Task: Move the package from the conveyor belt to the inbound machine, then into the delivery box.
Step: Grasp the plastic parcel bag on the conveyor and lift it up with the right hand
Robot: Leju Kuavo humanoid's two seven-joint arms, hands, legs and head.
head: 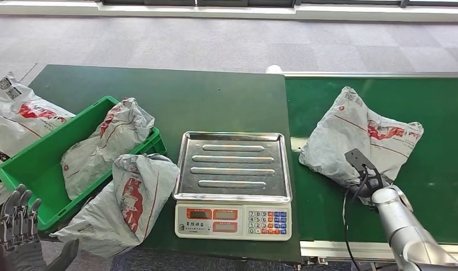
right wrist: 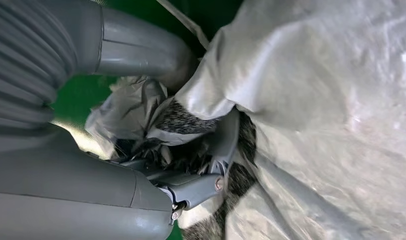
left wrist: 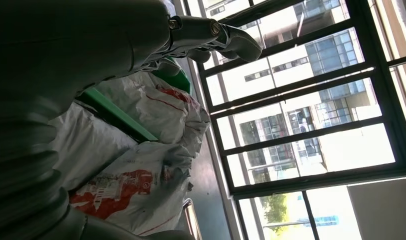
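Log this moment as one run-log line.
stage: pickup at conveyor belt | right robot hand: gripping package | left robot hand: open, idle | scale tray: empty

Grey plastic with red print and a thin red line, that's the package (head: 359,138) lying on the deep green belt (head: 435,169), and up close under my grey fingers (right wrist: 211,182) its wrinkled skin shows pale silver-grey with dark speckled patches. The scale (head: 233,183) gleams bare silver on top, with a white front, orange-red display frames and blue, white and red keys. Over by my dark grey left hand (head: 18,226), the bright green bin (head: 32,166) holds a grey bag (head: 105,144) splashed with red, and another grey-and-red bag (head: 128,200) leans against it on the dark green table (head: 215,101).
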